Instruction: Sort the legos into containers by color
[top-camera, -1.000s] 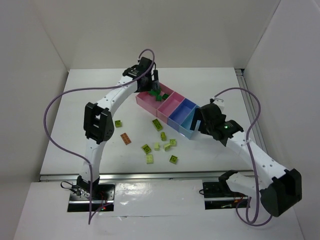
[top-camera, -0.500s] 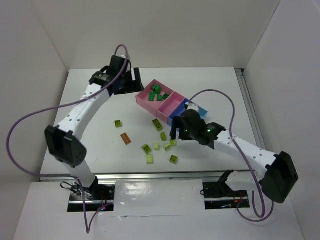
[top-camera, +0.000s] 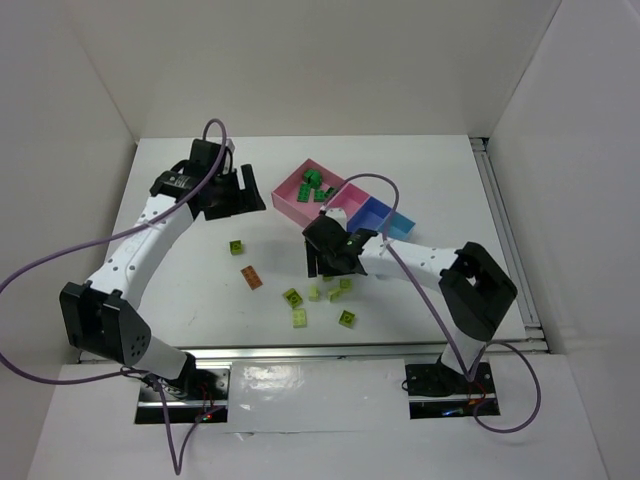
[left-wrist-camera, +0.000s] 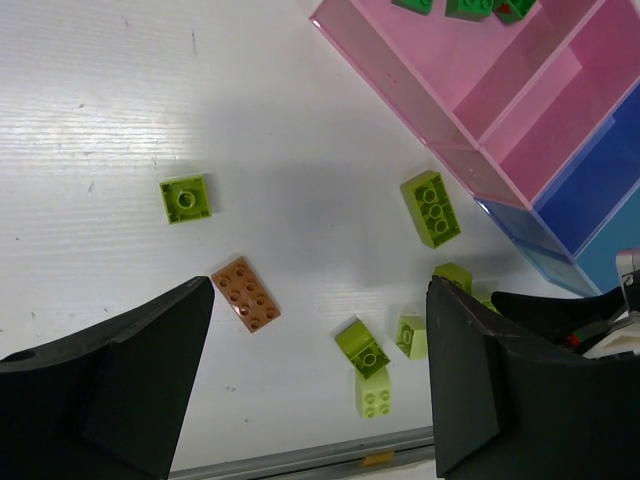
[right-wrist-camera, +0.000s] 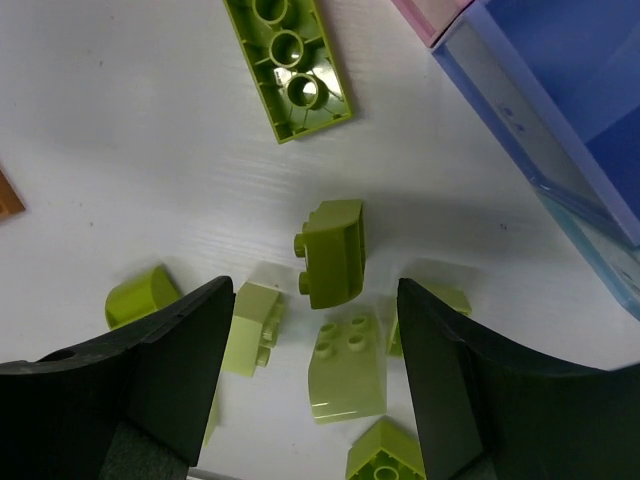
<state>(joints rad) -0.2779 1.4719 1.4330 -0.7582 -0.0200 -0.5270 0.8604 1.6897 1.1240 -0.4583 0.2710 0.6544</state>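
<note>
1. At table (top-camera: 420, 170) centre-right: row of four joined containers (top-camera: 372, 212), two pink, one periwinkle, one light blue.
2. Dark green legos (top-camera: 318, 187) already down in the far pink bin.
3. Loose on the table in front of the bins: cluster of lime pieces, plus long lime brick (right-wrist-camera: 288, 62) lying studs-down, hollow underside up.
4. Off to the left of the cluster, well apart: orange-brown brick (left-wrist-camera: 245, 294) and lime square (left-wrist-camera: 185, 197).
5. Low over the cluster: right gripper (right-wrist-camera: 312, 300), jaws spread, pinching nothing. Curved lime brick (right-wrist-camera: 332, 252) on its side on the table between the fingers, studs pointing sideways.
6. High over the table: left gripper (left-wrist-camera: 320, 300), jaws spread wide, nothing held.
7. Handling, judged only: tiny, light, rigid plastic, not fragile. Smooth slick faces, so likely to skid or pop out under an off-centre pinch.
8. Best hold, judged: across two flat parallel sides, centred. Avoid the curved face and the studs.
9. Risk: pale brick (right-wrist-camera: 348, 375) just beside the target, easy to nudge or catch along with it.
</note>
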